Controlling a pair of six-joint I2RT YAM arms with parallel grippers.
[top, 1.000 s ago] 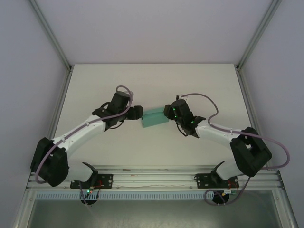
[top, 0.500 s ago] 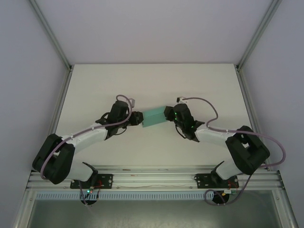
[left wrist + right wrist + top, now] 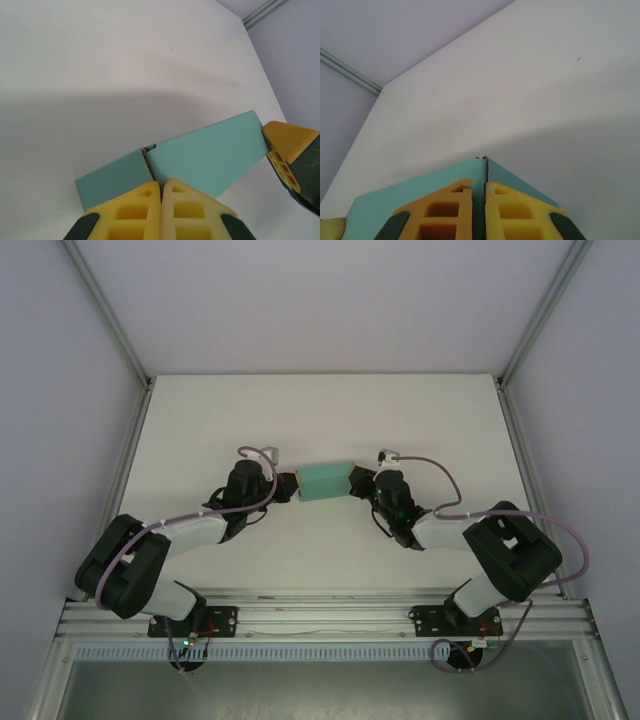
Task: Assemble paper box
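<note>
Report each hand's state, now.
Left hand: closed, pinching one end of the paper box.
Right hand: closed, pinching the opposite end of the paper box.

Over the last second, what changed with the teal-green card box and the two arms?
The teal-green thin card box turned from tilted to level and shifted slightly toward the far side of the white table. The left arm and right arm drew their elbows inward. The left tool and right tool closed on opposite ends of the box.
</note>
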